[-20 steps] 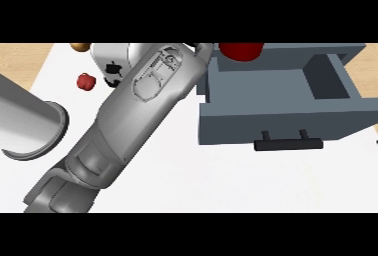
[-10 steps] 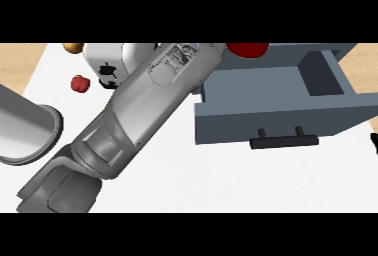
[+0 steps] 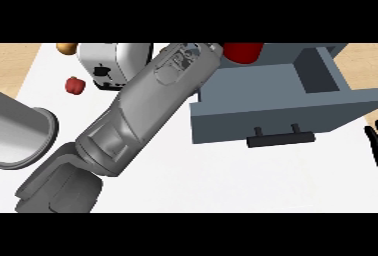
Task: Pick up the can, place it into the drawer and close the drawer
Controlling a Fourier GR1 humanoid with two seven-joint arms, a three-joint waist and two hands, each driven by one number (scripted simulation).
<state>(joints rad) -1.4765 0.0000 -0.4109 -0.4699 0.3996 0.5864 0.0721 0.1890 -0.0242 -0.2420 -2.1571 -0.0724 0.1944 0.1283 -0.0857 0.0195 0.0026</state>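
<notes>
The red can (image 3: 242,52) shows at the top edge, over the back of the open grey-blue drawer (image 3: 280,117), and its upper part is cut off. My left forearm (image 3: 148,105) runs from the lower left up to the can's left side. The left hand itself is out of view past the top edge, so I cannot see whether it touches the can. The drawer's inside is bare and its black handle (image 3: 280,138) faces me. My right hand (image 3: 371,142) rests open at the right edge, with only fingertips showing.
A white toaster (image 3: 109,65) stands at the back left, partly behind the forearm. A small red fruit (image 3: 74,85) lies left of it and a yellowish item (image 3: 67,48) sits at the top left. A grey rounded body (image 3: 22,132) fills the left edge.
My left forearm has swung to the right, its far end now close beside the can and over the drawer's back left corner. The can and drawer have hardly shifted.
</notes>
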